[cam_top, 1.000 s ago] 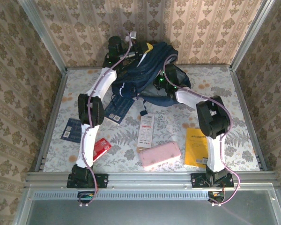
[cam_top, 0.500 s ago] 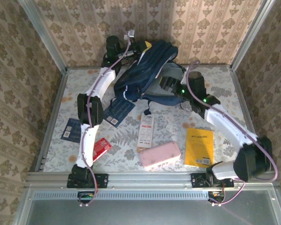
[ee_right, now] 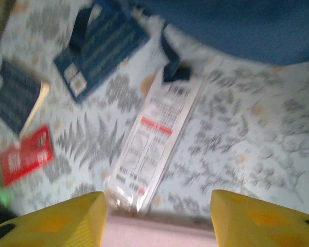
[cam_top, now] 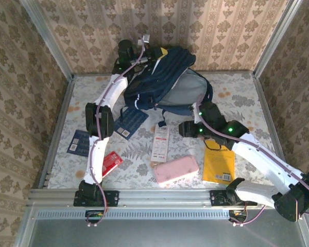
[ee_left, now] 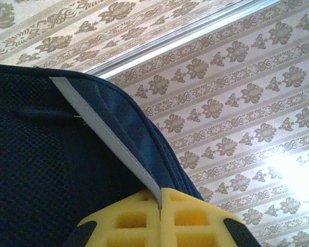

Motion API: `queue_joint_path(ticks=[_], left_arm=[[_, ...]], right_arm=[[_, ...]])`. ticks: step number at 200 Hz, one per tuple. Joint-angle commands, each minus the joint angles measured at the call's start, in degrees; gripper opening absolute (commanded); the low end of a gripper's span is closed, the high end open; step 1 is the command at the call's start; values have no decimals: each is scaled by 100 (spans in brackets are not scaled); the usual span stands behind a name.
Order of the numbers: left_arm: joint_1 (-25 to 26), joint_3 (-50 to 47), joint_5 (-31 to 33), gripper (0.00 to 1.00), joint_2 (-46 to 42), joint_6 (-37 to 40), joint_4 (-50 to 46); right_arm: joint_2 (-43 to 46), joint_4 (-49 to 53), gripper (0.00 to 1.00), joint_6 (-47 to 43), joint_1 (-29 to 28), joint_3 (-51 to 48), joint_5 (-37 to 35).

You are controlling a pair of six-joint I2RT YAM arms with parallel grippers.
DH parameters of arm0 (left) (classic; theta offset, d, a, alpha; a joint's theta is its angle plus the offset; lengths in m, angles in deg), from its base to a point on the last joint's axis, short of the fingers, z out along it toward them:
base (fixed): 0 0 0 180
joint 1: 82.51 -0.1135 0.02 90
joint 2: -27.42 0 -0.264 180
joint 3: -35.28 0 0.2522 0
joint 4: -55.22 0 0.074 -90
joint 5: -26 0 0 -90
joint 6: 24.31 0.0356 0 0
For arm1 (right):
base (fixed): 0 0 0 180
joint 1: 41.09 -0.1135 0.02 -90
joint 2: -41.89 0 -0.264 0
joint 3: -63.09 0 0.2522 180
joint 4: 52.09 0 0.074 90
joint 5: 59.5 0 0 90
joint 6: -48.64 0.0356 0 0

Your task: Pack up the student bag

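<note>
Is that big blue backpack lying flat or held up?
Held up: the left gripper pinches the student bag by its white-striped edge.

One student bag (cam_top: 154, 80) (two navy booklets (cam_top: 130, 121) (cam_top: 80, 142))

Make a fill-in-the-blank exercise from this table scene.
The left gripper is shut on the large dark navy fabric backpack, and the right gripper is ___.
The soft rectangular pouch near the table's front edge is ___.
The flat rectangular book beside it is ___.
Missing: open; pink; yellow.
</note>
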Motion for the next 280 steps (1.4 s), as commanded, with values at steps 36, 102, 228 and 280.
queue_joint_path(ticks=[36,102,228,280], left_arm=[[23,20,-196,0,-331,269,504],[85,6,-284,0,-308,234,459],[155,-13,-355,0,-431,259,346],[164,-3,-359,0,-446,206,398]], right_arm=[[-661,1812,0,-184,-1108,179,-61],[-1606,2299,0,-231,-1860,-257,657],[-2775,1495,0,480,-1786,-660,-876],[-2994,1034,0,218,-1112,-24,-1632]])
